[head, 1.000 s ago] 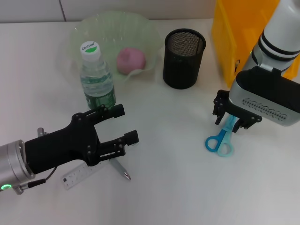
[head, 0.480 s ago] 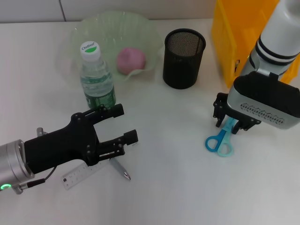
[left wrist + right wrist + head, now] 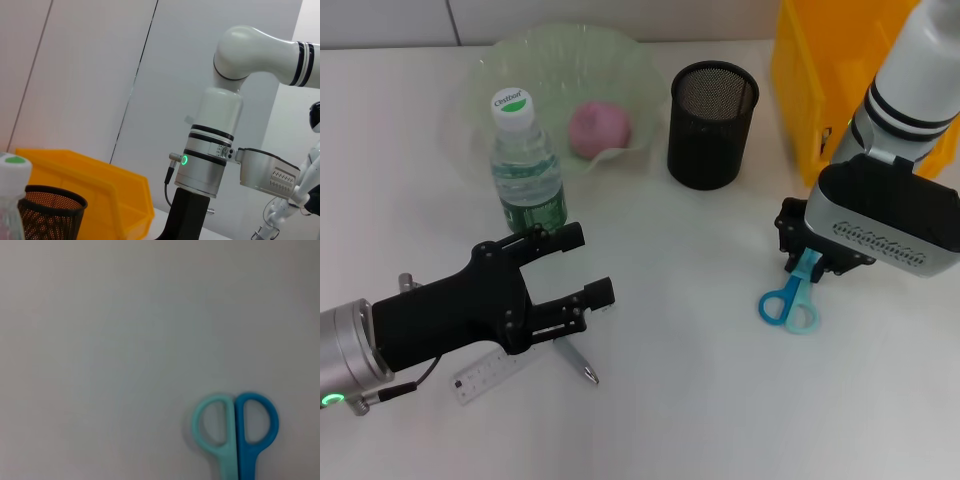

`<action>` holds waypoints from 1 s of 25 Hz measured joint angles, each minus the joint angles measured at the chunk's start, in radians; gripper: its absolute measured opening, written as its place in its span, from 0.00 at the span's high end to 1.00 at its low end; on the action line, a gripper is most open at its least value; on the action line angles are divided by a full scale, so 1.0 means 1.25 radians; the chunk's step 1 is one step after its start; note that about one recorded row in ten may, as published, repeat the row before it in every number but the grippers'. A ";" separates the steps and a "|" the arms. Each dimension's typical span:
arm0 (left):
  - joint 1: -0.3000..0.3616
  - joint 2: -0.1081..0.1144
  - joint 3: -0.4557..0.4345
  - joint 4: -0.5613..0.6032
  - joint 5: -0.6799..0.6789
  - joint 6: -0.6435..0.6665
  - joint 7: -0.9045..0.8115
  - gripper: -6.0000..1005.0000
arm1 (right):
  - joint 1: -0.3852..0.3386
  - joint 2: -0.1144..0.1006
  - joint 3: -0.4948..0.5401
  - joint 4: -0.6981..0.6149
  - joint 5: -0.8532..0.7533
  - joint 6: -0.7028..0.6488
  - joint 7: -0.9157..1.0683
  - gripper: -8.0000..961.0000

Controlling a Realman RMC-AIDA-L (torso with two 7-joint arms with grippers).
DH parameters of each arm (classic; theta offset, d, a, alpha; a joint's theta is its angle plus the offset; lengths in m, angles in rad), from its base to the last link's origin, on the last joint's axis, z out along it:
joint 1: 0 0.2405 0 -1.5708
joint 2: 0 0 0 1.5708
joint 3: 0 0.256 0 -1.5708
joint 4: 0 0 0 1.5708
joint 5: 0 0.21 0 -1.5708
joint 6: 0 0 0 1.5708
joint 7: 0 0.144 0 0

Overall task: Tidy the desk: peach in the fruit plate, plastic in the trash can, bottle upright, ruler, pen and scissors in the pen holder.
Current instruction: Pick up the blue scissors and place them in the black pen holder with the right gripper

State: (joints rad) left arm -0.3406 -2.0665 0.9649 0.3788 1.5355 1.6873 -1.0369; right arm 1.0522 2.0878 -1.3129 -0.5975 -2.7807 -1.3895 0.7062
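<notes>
The teal and blue scissors (image 3: 788,303) lie on the white desk, and their handles (image 3: 235,424) show in the right wrist view. My right gripper (image 3: 810,256) stands over their blade end with its fingers closed in on the blades. At the front left my black left gripper (image 3: 590,262) hovers open and holds nothing. Under it lie the clear ruler (image 3: 488,373) and the pen (image 3: 576,360), each partly hidden. The bottle (image 3: 525,165) stands upright. The pink peach (image 3: 600,128) rests in the green fruit plate (image 3: 510,55). The black mesh pen holder (image 3: 712,125) looks empty. Plastic is in view, such as the bottle.
A yellow bin (image 3: 820,70), which serves as the trash can, stands at the back right behind my right arm. The left wrist view shows the bottle cap (image 3: 13,165), the pen holder (image 3: 50,210), the bin (image 3: 100,190) and my right arm (image 3: 215,150).
The right gripper's fingers have drawn together around the scissors' blades and it has shifted slightly. The left arm has not moved.
</notes>
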 joint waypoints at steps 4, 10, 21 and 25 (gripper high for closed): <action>0.001 0.000 0.000 -0.001 0.000 0.000 0.000 0.20 | -0.005 0.000 0.008 -0.025 0.004 -0.010 0.012 0.77; 0.003 0.002 -0.010 -0.001 0.000 0.009 0.000 0.20 | -0.063 -0.006 0.069 -0.208 0.083 -0.135 0.049 0.77; 0.011 0.009 -0.010 0.006 0.000 0.039 -0.001 0.20 | -0.179 -0.016 0.407 -0.460 0.327 -0.357 0.190 0.77; 0.021 0.027 -0.012 0.008 0.000 0.061 -0.001 0.20 | -0.225 -0.020 0.474 -0.472 0.442 -0.351 0.242 0.77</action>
State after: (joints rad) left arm -0.3140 -2.0334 0.9505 0.3889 1.5355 1.7636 -1.0377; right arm 0.7709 2.0624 -0.7210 -1.1879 -2.2285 -1.8286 1.0092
